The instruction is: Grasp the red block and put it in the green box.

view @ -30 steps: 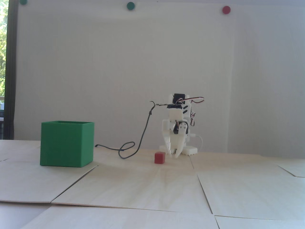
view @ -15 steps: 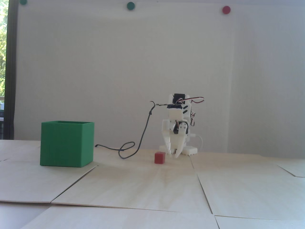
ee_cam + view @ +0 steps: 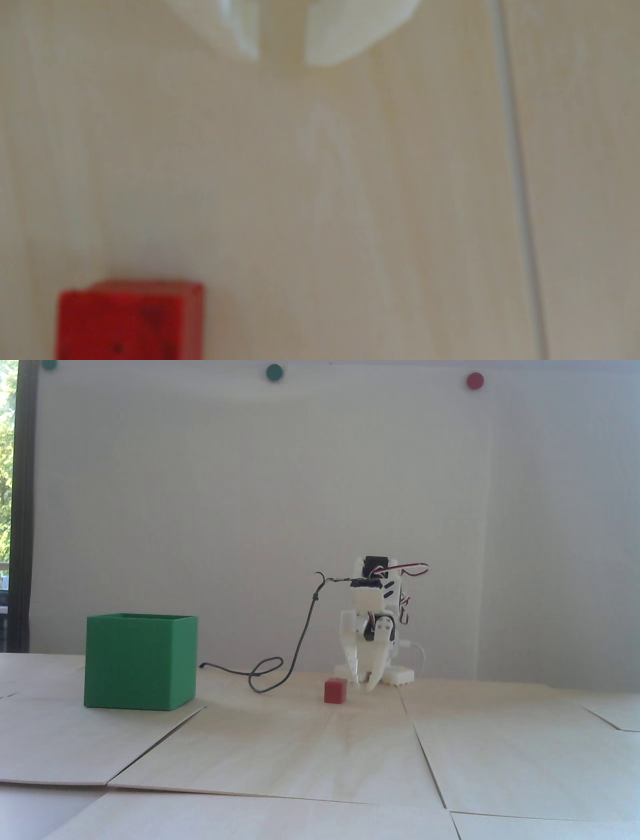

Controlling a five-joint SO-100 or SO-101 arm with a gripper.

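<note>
Red block (image 3: 334, 691): sat on desk (image 3: 320, 750), nothing gripping it; in wrist view (image 3: 130, 320) at bottom left, blurred.
Tool (image 3: 363, 681): pointed down, tips low over desk just right of block in fixed view, not touching it; in wrist view (image 3: 281, 60) fingertips (image 3: 247, 41) stood slightly apart, empty, only a narrow gap.
Green box (image 3: 140, 661): stood upright on desk, well left of block in fixed view, open top.
Cable (image 3: 300, 640): dark, hung from arm, looped on desk between box and block.
Wall discs: red (image 3: 474, 380), green (image 3: 274, 372).
</note>
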